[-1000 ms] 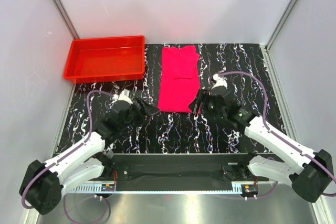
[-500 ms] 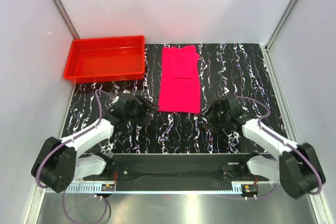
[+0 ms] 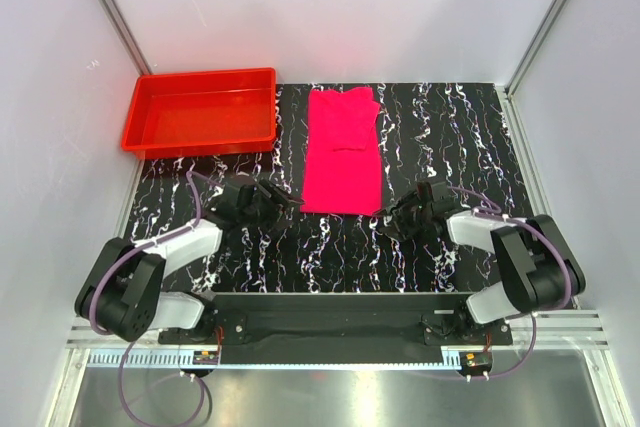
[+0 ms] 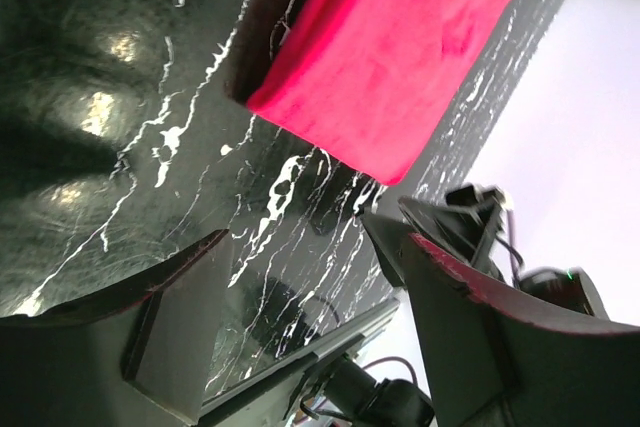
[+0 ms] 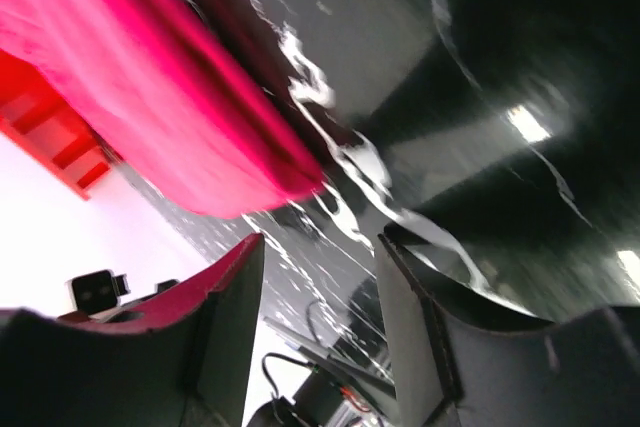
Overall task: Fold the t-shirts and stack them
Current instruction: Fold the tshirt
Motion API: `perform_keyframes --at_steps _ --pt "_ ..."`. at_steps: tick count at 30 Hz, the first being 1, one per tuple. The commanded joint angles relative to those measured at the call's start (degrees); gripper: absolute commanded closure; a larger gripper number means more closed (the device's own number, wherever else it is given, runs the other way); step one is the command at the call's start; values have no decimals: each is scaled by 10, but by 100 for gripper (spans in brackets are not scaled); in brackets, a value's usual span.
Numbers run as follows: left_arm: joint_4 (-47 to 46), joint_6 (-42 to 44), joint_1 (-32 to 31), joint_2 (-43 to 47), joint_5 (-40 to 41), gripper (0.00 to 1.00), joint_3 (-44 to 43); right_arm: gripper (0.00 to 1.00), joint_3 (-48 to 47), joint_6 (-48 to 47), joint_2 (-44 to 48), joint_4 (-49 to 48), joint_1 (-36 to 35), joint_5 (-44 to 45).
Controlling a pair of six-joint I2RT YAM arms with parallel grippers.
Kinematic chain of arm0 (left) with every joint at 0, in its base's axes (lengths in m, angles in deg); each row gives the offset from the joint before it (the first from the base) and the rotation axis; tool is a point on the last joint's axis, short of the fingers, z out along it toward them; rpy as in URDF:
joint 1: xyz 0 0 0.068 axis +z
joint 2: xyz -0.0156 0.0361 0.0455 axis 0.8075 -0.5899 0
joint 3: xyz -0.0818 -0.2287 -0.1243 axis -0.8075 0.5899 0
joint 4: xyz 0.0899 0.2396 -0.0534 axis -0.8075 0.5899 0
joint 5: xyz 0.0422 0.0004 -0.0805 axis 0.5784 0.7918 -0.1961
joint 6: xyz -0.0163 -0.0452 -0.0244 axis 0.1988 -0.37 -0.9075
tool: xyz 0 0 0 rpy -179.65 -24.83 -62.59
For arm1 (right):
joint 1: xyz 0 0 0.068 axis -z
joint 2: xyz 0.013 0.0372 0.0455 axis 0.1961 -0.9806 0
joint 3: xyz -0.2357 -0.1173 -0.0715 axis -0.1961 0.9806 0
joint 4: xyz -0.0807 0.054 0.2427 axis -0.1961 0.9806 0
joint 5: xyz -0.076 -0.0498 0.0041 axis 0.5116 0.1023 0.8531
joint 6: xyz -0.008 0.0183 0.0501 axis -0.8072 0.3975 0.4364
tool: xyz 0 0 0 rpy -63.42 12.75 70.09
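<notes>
Top: bright magenta-pink soft cloth t-shirt [image 3: 342, 152], folded long, lies on black marbled table [image 3: 450, 137], right of rigid red rectangular plastic tray [image 3: 200, 144], only its bare floor showing. Left gripper [image 3: 288, 205] and right gripper [image 3: 386, 216] sit by the shirt's near corners.
Left wrist: jaws wide, gripping nothing.
Right wrist: jaws narrower but parted, cloth outside them.

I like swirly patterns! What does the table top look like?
The table is black with white marble-like streaks, clearest in the top external view.

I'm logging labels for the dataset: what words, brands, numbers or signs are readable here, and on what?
No readable text in any view.
The t-shirt is plain, without print; the red tray shows no label.
The pale strip along the rig's front edge bears fine marks, too small to read.
</notes>
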State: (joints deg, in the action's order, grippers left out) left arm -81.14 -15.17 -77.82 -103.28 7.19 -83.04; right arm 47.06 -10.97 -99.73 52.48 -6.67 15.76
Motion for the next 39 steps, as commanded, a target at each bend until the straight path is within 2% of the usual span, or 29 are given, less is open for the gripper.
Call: perform_keyframes --at_steps 1,7,18,19,22,25,26,32,39 --pt "-59 6 4 -12 -35 27 10 44 -12 -16 -40 -45 5 17" --pt "-68 21 3 -15 -33 27 12 46 -21 -23 -105 -86 7 15" --pt "-75 32 3 -47 -33 24 8 59 3 -23 -86 -61 9 61" --pt "-78 34 4 -55 -33 23 8 65 3 -21 -98 -68 9 58" --pt "-81 42 4 -64 -19 20 3 71 1 -19 -122 -82 9 48" --pt "-105 48 3 -72 4 18 8 95 -8 -25 -136 -87 9 39" --pt "-121 48 2 -80 7 18 8 100 -11 -28 -137 -86 8 37" --pt "-152 73 -8 -128 21 23 -17 100 -21 -42 -115 -63 8 33" --pt "-161 60 -11 -185 33 35 -32 100 -23 -47 -80 -40 9 24"
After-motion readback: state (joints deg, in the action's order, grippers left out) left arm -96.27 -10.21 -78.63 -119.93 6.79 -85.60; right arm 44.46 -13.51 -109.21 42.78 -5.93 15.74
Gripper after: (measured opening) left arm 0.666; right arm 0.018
